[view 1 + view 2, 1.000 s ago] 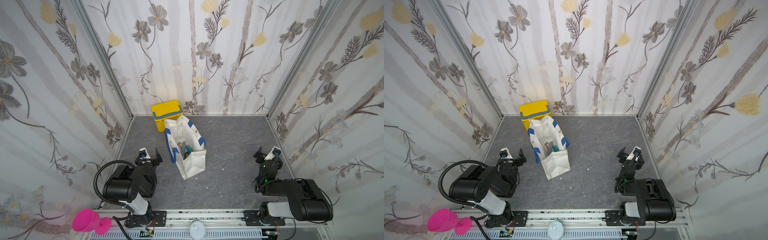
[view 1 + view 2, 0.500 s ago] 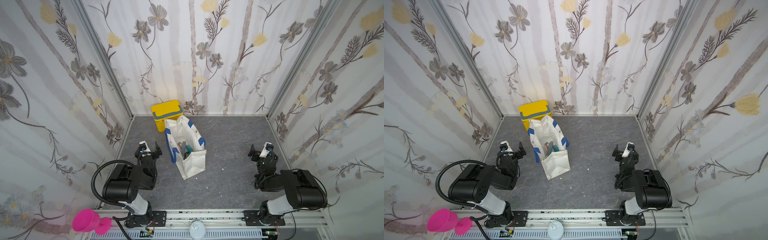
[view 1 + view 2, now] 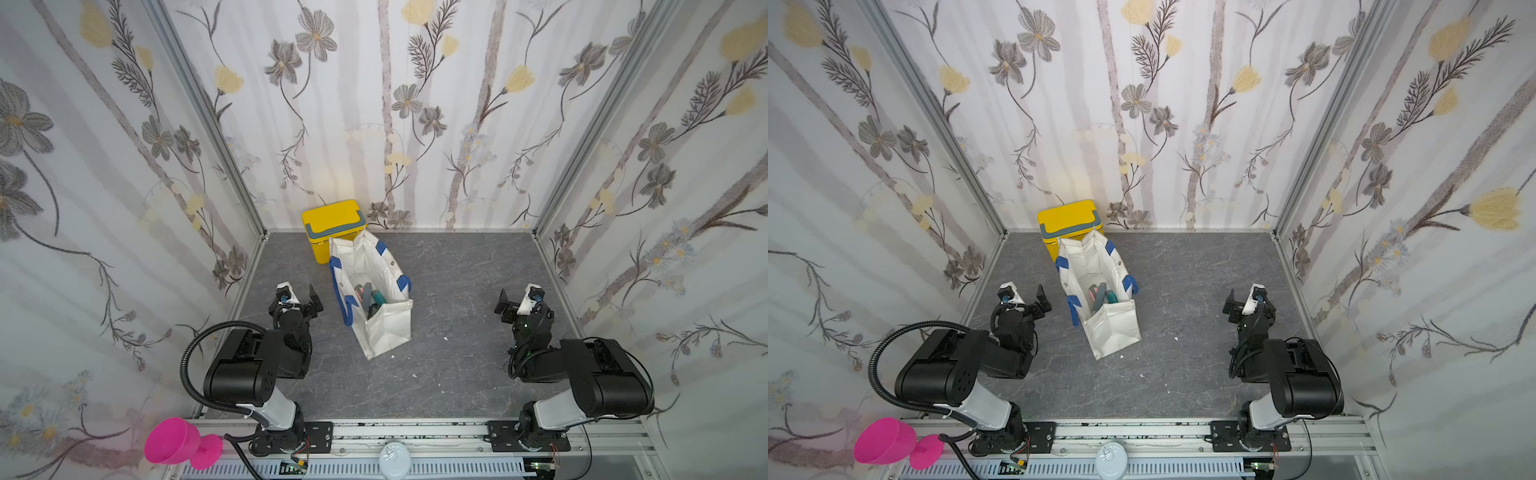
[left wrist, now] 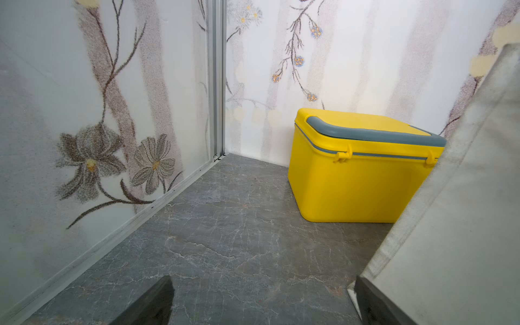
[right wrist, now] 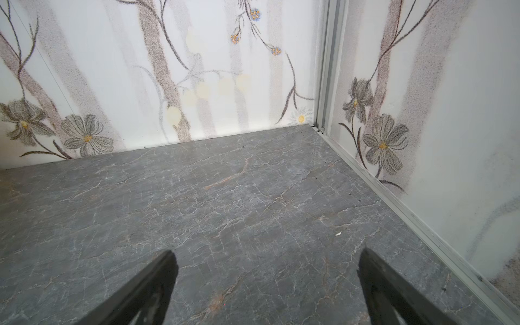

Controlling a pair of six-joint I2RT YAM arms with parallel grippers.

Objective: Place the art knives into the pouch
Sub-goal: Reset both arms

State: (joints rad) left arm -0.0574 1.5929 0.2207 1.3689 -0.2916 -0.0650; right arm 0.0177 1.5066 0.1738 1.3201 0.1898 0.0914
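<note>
Beside the yellow box (image 3: 330,216), pouch (image 3: 386,328) gapes (white; blue straps).

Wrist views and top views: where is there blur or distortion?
In the left wrist view the white canvas tote bag close to the lens looks soft, the yellow plastic box sharp; in the right wrist view the dark fingers of the right hand are blurred; in both top views the straight aluminium wall posts lean outward.

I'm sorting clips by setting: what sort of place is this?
Probably a staged robot test booth, not a real room: flower-patterned wall panels enclose a grey marble-look tabletop, and a black left robot arm and black right robot arm are mounted on an aluminium front rail.
</note>
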